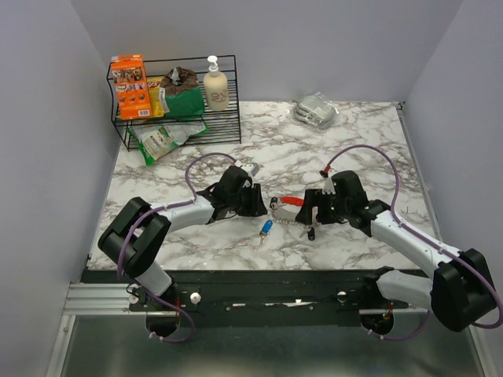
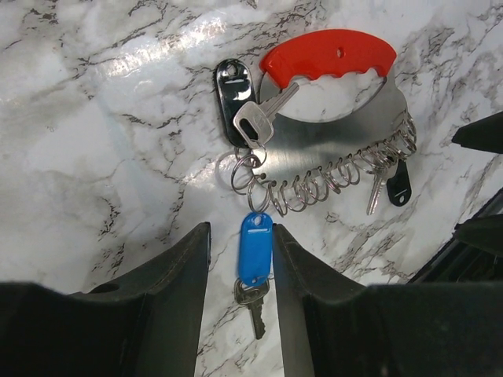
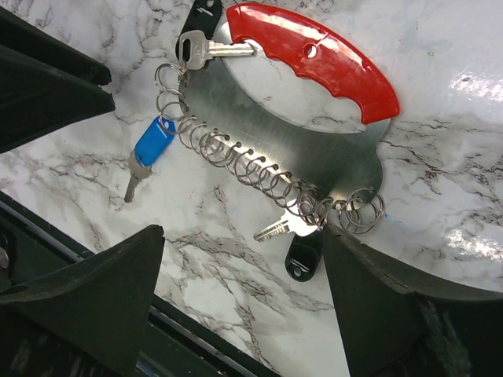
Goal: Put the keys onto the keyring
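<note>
Apparently two keys [image 2: 263, 118] already hang on the keyring [image 2: 330, 149], lying mid-frame on the counter [image 2: 94, 157]; whether the blue-headed key [image 2: 255, 250] is threaded is unclear; the left end effector [image 2: 241, 232] straddles it, not yet clenched; the right end effector [image 3: 242, 236] hovers released.

I counted one keyring [image 2: 338, 145] with one red handle [image 2: 330, 55]. It carried three silver keys [image 2: 259, 119], one blue tag [image 2: 254, 247] and two black tags [image 2: 233, 90]. The small rings [image 2: 302, 192] were too many and too close together to count surely. There were also one wire rack [image 1: 224, 129], one pump bottle [image 1: 215, 86], one orange box [image 1: 130, 86] and one silvery packet [image 1: 316, 110].
</note>
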Robot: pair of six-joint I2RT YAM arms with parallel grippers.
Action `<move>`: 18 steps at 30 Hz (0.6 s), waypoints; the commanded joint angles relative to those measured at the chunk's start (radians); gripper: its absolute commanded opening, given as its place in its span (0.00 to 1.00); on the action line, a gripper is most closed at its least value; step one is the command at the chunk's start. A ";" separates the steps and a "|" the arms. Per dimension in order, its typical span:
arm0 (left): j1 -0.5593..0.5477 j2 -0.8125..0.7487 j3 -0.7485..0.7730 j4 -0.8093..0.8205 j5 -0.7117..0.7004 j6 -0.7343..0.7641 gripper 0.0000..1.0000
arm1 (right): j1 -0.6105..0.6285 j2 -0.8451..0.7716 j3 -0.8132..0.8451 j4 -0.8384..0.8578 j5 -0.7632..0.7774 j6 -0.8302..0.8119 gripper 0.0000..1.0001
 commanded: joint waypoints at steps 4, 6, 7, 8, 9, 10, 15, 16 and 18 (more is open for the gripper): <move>0.005 0.022 0.006 0.055 0.038 -0.027 0.44 | 0.016 0.024 0.018 0.020 -0.020 -0.018 0.90; 0.004 0.031 0.002 0.065 0.056 -0.038 0.43 | 0.017 0.027 0.016 0.021 -0.020 -0.016 0.90; 0.004 0.032 -0.001 0.069 0.061 -0.047 0.43 | 0.020 0.027 0.015 0.023 -0.020 -0.015 0.90; 0.004 0.034 -0.008 0.086 0.065 -0.053 0.43 | 0.019 0.029 0.013 0.027 -0.020 -0.013 0.90; 0.004 0.037 -0.010 0.094 0.070 -0.059 0.43 | 0.020 0.029 0.012 0.029 -0.020 -0.015 0.90; 0.002 0.037 -0.013 0.101 0.081 -0.068 0.42 | 0.020 0.030 0.008 0.030 -0.018 -0.015 0.90; -0.005 0.042 -0.002 0.095 0.092 -0.094 0.41 | 0.023 0.024 0.001 0.032 -0.018 -0.013 0.90; -0.013 0.040 -0.001 0.095 0.090 -0.094 0.41 | 0.023 0.024 -0.001 0.034 -0.018 -0.013 0.90; -0.025 0.037 0.015 0.074 0.067 -0.091 0.41 | 0.023 0.024 -0.005 0.037 -0.015 -0.013 0.90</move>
